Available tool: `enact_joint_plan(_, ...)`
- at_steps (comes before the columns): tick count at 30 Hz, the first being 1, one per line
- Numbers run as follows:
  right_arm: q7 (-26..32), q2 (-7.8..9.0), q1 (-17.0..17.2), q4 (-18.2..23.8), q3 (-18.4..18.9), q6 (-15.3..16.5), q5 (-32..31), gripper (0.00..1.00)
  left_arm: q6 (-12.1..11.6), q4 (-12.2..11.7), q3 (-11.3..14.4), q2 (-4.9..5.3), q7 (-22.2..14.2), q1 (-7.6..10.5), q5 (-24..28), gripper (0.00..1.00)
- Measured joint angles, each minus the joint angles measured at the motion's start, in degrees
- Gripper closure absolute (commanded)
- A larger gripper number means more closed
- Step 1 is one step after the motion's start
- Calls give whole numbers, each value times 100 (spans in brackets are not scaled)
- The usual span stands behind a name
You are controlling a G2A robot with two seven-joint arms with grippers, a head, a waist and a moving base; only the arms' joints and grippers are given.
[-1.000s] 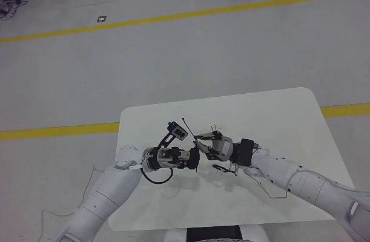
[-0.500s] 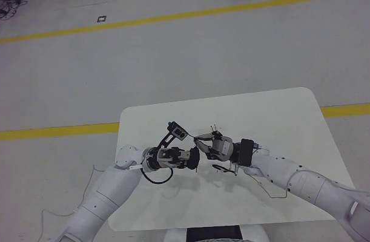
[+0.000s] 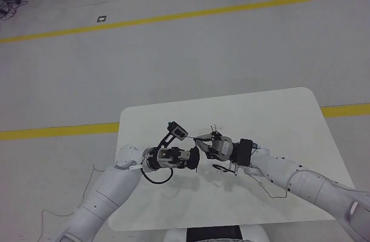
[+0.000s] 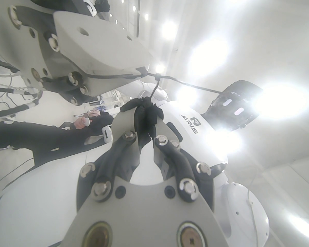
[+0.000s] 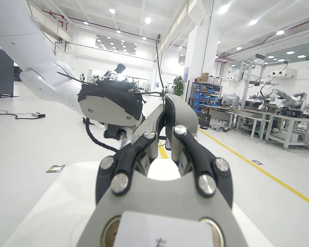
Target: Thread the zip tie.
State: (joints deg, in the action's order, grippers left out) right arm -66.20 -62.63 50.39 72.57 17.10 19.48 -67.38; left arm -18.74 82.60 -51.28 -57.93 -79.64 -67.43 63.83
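Top view: white table on a pale floor with a yellow floor line. One arm enters from 7 o'clock, the other from 4 o'clock. The left gripper and right gripper meet tip to tip just toward 9 o'clock of the table centre, above the surface. The zip tie shows as a thin dark line at their tips, on the 12 o'clock side. Left wrist view: left gripper is pinched narrow, its dark-padded fingers closed on a black strand of the zip tie. That strand rises to a small block, where it meets a second strand. The second strand runs from the tip of the right gripper's pale finger out into the air. Whether the strand passes through the block I cannot tell. Right wrist view: right gripper is likewise closed tight, clamping the zip tie at its fingertips. One length stands up from the pinch. A shorter length crosses to the left gripper, which sits just beside it, nearly touching.
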Motion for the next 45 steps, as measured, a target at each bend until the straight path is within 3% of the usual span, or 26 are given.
enact_joint_plan(21,-127,-5,9,-49,-85,0,76,97,0,0,0,0,0,0,0,100)
enact_joint_plan(33,-572,3,-151,-172,-407,0,258,95,0,0,0,0,0,0,0,100)
enact_joint_plan(38,-694,-3,-272,-210,-630,0,379,88,0,0,0,0,0,0,0,100)
enact_joint_plan(45,-786,-23,-332,-245,-737,0,474,89,0,0,0,0,0,0,0,100)
